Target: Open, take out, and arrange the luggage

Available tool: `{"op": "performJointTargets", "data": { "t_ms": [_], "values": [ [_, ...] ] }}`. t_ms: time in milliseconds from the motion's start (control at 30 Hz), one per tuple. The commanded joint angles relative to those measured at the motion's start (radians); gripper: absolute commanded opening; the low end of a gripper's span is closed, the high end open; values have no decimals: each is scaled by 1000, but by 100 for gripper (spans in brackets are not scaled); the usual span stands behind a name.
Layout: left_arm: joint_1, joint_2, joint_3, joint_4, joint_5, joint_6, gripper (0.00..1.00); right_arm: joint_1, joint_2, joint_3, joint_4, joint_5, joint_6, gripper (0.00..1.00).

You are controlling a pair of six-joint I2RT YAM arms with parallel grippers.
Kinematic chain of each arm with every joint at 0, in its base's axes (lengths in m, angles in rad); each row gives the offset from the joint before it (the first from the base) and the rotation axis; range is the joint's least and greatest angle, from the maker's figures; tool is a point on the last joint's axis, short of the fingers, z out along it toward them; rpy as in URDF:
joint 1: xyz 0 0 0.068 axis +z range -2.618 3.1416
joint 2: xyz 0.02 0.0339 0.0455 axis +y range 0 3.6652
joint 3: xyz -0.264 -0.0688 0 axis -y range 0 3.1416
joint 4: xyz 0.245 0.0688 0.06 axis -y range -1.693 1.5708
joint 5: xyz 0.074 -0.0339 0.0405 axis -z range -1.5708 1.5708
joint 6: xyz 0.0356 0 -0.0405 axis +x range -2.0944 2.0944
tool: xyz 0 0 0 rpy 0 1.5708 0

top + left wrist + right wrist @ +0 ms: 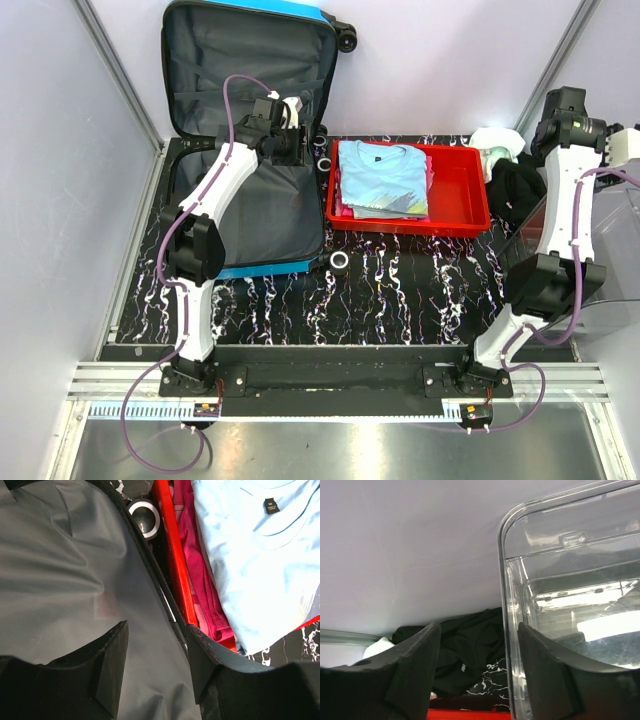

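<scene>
Well, the blue luggage (250, 120) lies open at the upper left of the surface (400, 290), its grey lining showing. The left tool (156, 630) hangs over its right edge, jaws half apart with nothing between them. At the far right, the right tool (479, 627) stands wide at the corner of the clear bin (570, 540), above a black garment (470, 655). 1 red tray (465, 190) in the middle holds folded shirts (385, 175).

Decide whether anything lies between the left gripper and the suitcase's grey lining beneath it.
Nothing visible does. The left gripper hangs open directly over the luggage lining; the red tray and the folded shirts lie off to one side.
</scene>
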Motion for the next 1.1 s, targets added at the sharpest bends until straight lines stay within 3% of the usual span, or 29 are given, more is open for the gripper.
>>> {"op": "performJointTargets", "data": {
  "t_ms": [0, 33, 133, 233, 367, 533, 767, 1067],
  "values": [
    [2, -33, 46, 11, 29, -8, 52, -19, -29, -91, -193, -91, 3, 61],
    [0, -31, 54, 10, 30, -5, 52, -19, -35, -111, -184, -97, -3, 50],
    [2, -25, 61, 4, 29, -5, 52, -19, -64, -153, -127, -139, -55, 29],
    [2, -19, 66, 2, 30, -11, 52, -18, -113, -215, -43, -166, -143, 16],
    [0, -13, 68, 4, 38, -15, 52, -16, -201, -284, 69, -223, -253, 7],
    [2, -16, 66, 7, 24, -4, 52, 34, -238, -323, 141, -292, -321, 4],
    [3, -34, 48, 13, 13, 7, 52, 200, -232, -230, -2, -287, -328, 4],
    [19, -71, 20, 25, 13, 10, 52, 320, -253, -220, -116, -359, -316, 4]
  ]
}}
